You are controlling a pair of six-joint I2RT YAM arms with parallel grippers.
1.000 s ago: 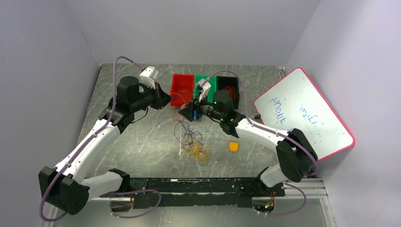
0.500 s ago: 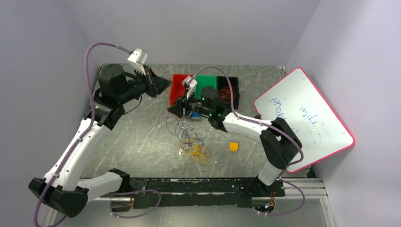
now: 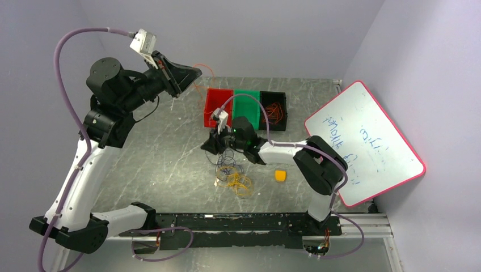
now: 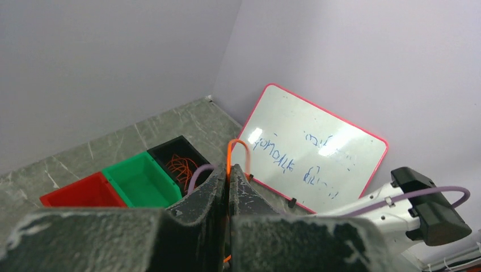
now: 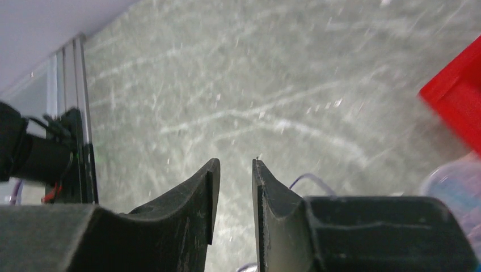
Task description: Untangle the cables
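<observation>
A tangle of cables lies mid-table: yellow-orange loops and dark purple ones. My left gripper is raised high above the table's far left. It is shut on a red-orange cable, which loops out past the fingertips. The same red-orange cable shows thin by the back wall. My right gripper hangs low at the pile's upper left edge. Its jaws stand a narrow gap apart with nothing between them. A purple cable arcs behind the right finger.
Red, green and black bins stand in a row at the back; the black one holds orange cables. A small yellow block lies right of the pile. A pink-rimmed whiteboard leans at the right.
My left arm has risen up and back to the left with the red-orange cable. My right gripper has moved left and down to the pile, its jaws narrowing.
</observation>
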